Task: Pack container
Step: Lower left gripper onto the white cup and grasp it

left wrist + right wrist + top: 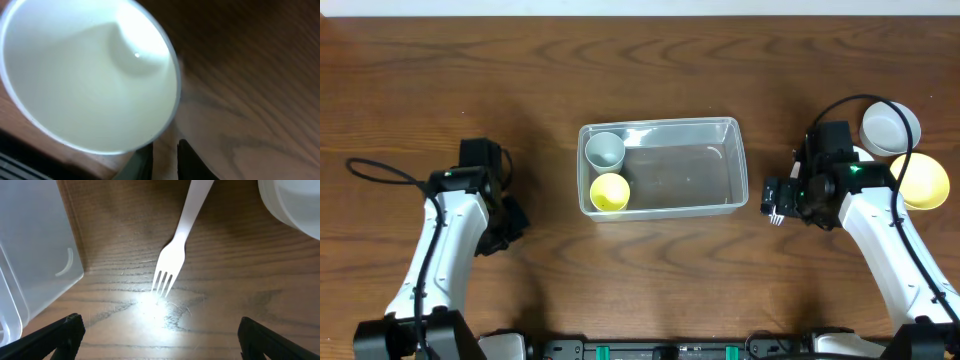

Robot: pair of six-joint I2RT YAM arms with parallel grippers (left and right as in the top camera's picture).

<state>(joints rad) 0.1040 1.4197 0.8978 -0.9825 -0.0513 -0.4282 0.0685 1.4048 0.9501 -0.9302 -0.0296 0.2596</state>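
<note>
The right gripper (pixel 160 327) hangs wide open and empty over the worktop (pixel 240 295), a white fork (pixel 172 255) lying just ahead of it. The left gripper (pixel 165 160) has its jaws close together beside a white bowl (pixel 90 75); whether they grip its rim I cannot tell. Farther off, mid-worktop, the container (pixel 700 170) holds a grey cup (pixel 605 150) and a yellow cup (pixel 610 192).

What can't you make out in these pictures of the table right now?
Left wrist view: white bowl is blurred, cut off by top and left edges; whether the left claw is open is unclear.
Overhead: fork mostly hidden under the right claw.
Right wrist view: container cut off by the left edge, only a corner shows.
</note>
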